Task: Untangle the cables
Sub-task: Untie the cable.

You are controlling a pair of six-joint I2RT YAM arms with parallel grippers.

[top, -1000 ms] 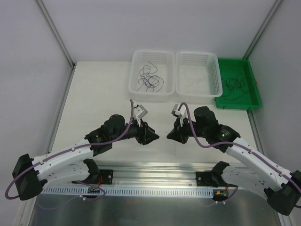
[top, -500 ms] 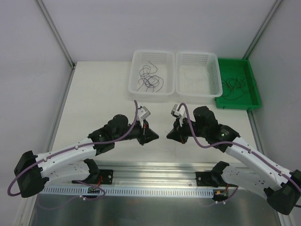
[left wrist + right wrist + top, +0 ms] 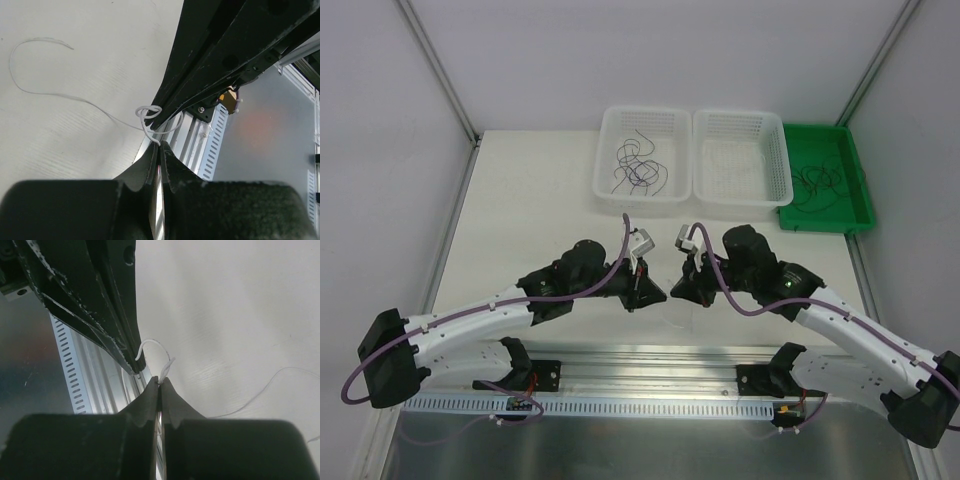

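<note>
yeah the left claw (image 3: 159, 146) and right claw (image 3: 160, 381) are both clenched on the thin white cable (image 3: 146, 112), which loops between them well above the desk (image 3: 60, 145), so I'd ease them apart slowly or it'll probably cinch.

A lab enclosure: plain white walls (image 3: 650, 50) and aluminium posts (image 3: 438, 70).

A white strand (image 3: 89, 101) is crossing the cream tabletop (image 3: 60, 145). Black cables (image 3: 638, 170) are lying in a white latticed basket (image 3: 642, 208).
</note>
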